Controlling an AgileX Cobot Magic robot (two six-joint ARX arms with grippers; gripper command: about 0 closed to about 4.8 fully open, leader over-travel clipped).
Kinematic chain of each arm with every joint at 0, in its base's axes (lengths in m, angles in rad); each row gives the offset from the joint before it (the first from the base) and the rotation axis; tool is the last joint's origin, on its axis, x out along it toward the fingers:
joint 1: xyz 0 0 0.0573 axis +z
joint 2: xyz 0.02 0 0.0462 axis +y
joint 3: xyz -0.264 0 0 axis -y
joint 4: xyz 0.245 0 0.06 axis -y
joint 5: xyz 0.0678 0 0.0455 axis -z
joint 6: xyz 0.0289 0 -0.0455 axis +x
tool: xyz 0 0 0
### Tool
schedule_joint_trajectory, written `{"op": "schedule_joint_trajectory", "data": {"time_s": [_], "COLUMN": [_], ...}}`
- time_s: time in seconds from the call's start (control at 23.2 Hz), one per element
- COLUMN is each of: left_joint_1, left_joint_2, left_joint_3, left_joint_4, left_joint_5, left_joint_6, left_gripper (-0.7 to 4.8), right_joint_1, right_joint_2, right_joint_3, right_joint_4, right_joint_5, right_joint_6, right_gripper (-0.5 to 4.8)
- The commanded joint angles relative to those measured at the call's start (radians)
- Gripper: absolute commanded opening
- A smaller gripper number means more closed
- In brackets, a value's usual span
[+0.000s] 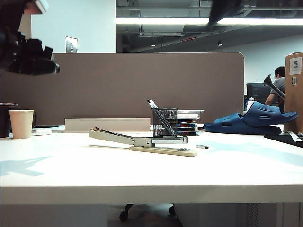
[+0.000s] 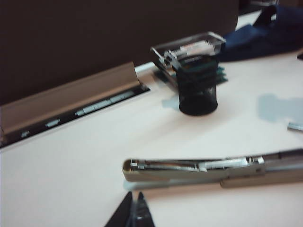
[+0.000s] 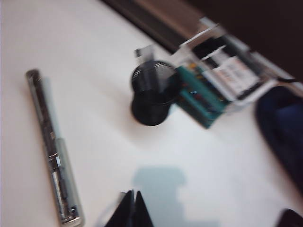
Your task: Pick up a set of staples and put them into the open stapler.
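The cream stapler (image 1: 161, 142) lies open mid-table, its long arm raised to the left. Its grey magazine (image 2: 189, 166) shows silvery metal inside. A small dark-grey staple strip (image 1: 202, 146) lies just right of the base, also seen in the left wrist view (image 2: 295, 126); I cannot tell if it is the set of staples. My left gripper (image 2: 134, 196) hangs high at the left, fingers together, with a blurred grey streak between them. My right gripper (image 3: 134, 193) is shut high above the table right of the stapler (image 3: 52, 151). A pale sliver shows beside its tip.
A black mesh pen cup (image 1: 164, 122) stands behind the stapler, beside a clear box (image 1: 188, 120) of coloured packs. A paper cup (image 1: 21, 124) is at the far left. Blue slippers (image 1: 255, 119) and a cardboard box (image 1: 294, 90) are at the right.
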Motion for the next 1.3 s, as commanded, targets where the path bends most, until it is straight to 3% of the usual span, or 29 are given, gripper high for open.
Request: {"op": "schedule_joint_trajectory", "data": {"time_s": [0.04,0.22,0.56,0.69,0.78,0.91,1.08,1.3], "left_joint_1": [0.002,0.004,0.091,0.134,0.162,0.163,0.162,0.163], "left_joint_2": [-0.005,-0.021,-0.027,-0.053,-0.087,-0.153,-0.274,-0.376], "left_joint_3": [0.003,0.02,0.032,0.033,0.033,0.033,0.033,0.033], "left_joint_4": [0.109,0.131,0.135,0.135,0.132,0.106,-0.063,-0.177], "left_joint_5": [-0.024,-0.155,-0.155,-0.153,-0.115,-0.016,0.094,0.065], "left_joint_6": [-0.011,-0.014,-0.018,-0.124,-0.18,-0.19,-0.191,-0.191], "left_gripper": [-0.05,-0.05,-0.05,-0.05,-0.05,-0.05,-0.05,-0.05], "right_joint_1": [-0.038,-0.091,-0.196,-0.238,-0.259,-0.298,-0.305,-0.309], "right_joint_2": [-0.092,-0.193,-0.351,-0.452,-0.523,-0.612,-0.742,-0.914], "right_joint_3": [0.004,0.003,-0.096,-0.248,-0.353,-0.489,-0.689,-0.925], "right_joint_4": [0.006,-0.002,-0.043,0.005,0.056,0.092,0.179,0.284], "right_joint_5": [0.051,0.076,0.077,0.077,0.076,0.066,0.072,0.067], "right_joint_6": [0.034,0.058,0.069,0.091,0.117,0.121,0.149,0.213], "right_gripper": [-0.09,-0.09,-0.09,-0.09,-0.09,-0.09,-0.09,-0.09]}}
